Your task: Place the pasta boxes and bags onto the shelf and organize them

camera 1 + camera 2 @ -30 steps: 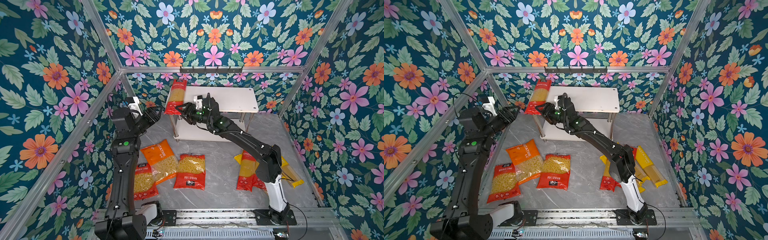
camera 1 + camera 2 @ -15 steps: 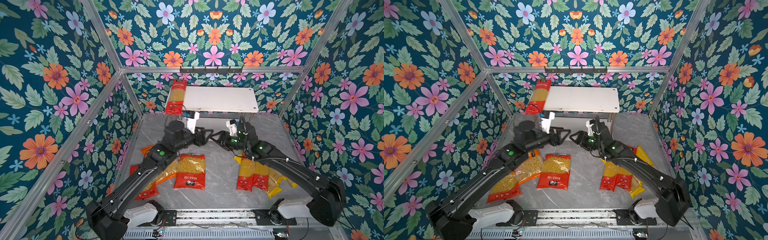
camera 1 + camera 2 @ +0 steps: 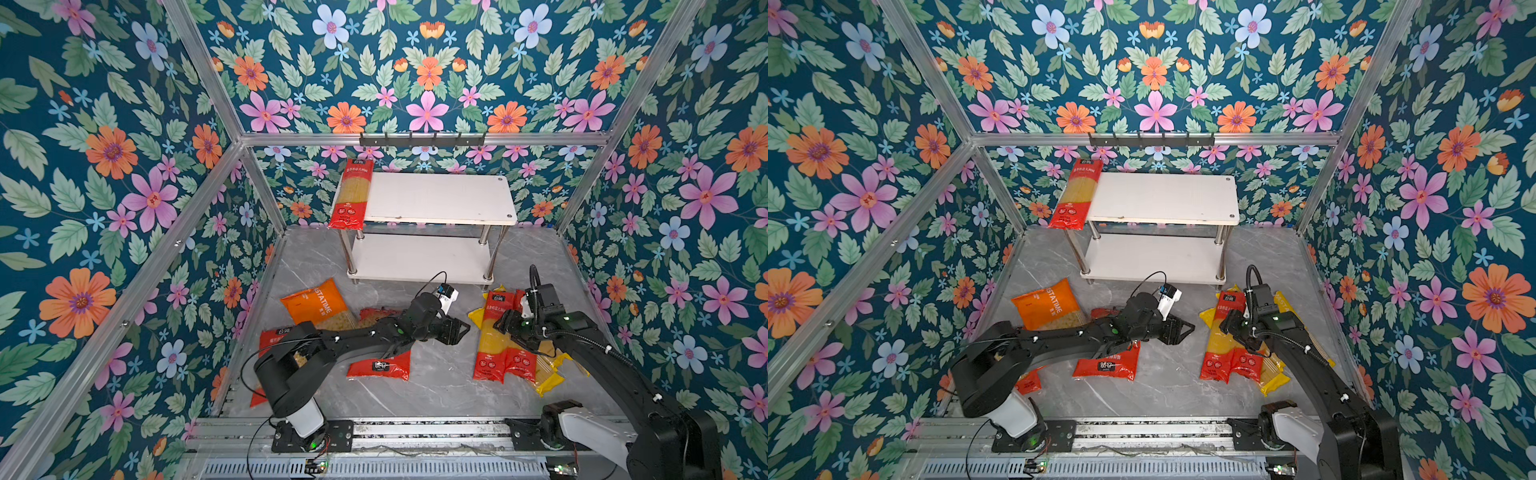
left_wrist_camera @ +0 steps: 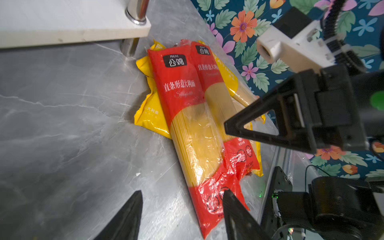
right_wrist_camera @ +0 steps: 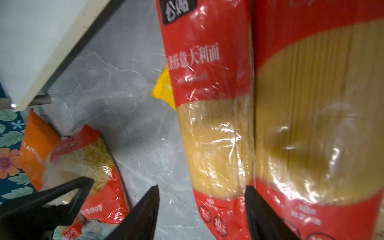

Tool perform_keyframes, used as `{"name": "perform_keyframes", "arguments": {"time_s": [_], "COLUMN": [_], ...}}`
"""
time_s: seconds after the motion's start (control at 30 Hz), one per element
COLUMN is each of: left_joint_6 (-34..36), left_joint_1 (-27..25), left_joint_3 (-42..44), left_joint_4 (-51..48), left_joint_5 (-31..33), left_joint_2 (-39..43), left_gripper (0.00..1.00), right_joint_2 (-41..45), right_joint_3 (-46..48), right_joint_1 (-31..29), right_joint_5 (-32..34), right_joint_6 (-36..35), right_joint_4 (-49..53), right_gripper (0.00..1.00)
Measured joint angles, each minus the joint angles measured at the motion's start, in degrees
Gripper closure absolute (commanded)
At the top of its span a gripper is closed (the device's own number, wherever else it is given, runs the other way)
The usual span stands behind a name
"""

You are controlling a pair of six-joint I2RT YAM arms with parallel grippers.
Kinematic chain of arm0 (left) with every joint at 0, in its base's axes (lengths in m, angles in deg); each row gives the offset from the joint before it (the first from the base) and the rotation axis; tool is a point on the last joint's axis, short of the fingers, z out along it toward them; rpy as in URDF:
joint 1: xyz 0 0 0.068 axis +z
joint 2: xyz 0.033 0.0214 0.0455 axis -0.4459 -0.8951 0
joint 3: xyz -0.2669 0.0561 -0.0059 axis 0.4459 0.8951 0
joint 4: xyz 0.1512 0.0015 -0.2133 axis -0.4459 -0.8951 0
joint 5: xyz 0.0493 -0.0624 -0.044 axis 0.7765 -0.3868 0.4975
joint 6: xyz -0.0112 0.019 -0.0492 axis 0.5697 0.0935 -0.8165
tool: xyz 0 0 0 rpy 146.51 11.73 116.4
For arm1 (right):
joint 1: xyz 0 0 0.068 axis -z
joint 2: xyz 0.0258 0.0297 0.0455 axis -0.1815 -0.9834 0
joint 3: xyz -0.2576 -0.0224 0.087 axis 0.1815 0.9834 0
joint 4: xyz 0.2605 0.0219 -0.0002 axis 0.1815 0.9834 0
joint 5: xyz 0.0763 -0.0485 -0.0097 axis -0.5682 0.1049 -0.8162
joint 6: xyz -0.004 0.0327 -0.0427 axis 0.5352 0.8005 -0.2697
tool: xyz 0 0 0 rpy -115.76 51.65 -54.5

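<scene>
The shelf (image 3: 436, 195) (image 3: 1163, 195) stands at the back with one red spaghetti pack (image 3: 351, 193) (image 3: 1075, 195) lying on its top board's left end. At the right of the floor two red spaghetti packs (image 4: 187, 108) (image 5: 212, 124) lie side by side over yellow packs (image 3: 548, 378) (image 4: 149, 116). My right gripper (image 3: 505, 328) (image 5: 202, 187) hovers open over them, its jaws either side of the nearer red pack. My left gripper (image 3: 459, 332) (image 4: 182, 193) reaches across the floor towards that pile, open and empty, with one finger over a red pack's end.
An orange bag (image 3: 316, 305) (image 3: 1044, 305) and a red short-pasta bag (image 3: 378, 368) (image 3: 1106, 363) lie at the left of the floor under my left arm. Another red bag (image 3: 276, 334) is partly hidden by that arm. Floral walls close in both sides.
Both grippers have left the shelf's left end and come down to the floor. The left arm has swung right. The red pack stays on the top board.
</scene>
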Motion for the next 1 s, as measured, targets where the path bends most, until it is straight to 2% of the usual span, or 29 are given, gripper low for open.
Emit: {"name": "perform_keyframes", "arguments": {"time_s": [0.2, 0.4, 0.53, 0.77, 1.0], "left_joint_6": [-4.35, -6.91, -7.48, -8.22, -8.17], "left_joint_1": [-0.33, -0.37, -0.42, -0.39, -0.35], "left_joint_3": [-1.55, -2.56, -2.71, -2.82, -4.31], "left_joint_4": [6.4, 10.25, 11.89, 12.94, 13.03], "left_joint_5": [-3.52, -5.62, -6.93, -7.96, -8.31], "left_joint_2": [-9.2, -14.19, -15.72, -16.06, -17.92], "left_gripper": [0.39, 0.42, 0.44, 0.44, 0.47], "right_joint_2": [-4.26, -5.81, -3.74, -2.71, -8.15], "right_joint_3": [3.67, 5.4, 5.7, 2.6, 4.66], "right_joint_1": [0.24, 0.15, -0.33, -0.17, 0.63], "right_joint_5": [1.66, -1.64, -3.93, -1.01, -2.16], "right_joint_6": [-0.26, -0.02, 1.07, -0.13, 1.2], "right_joint_4": [-3.17, -9.46, -11.5, -9.03, -13.6], "right_gripper": [0.28, 0.3, 0.3, 0.3, 0.3]}}
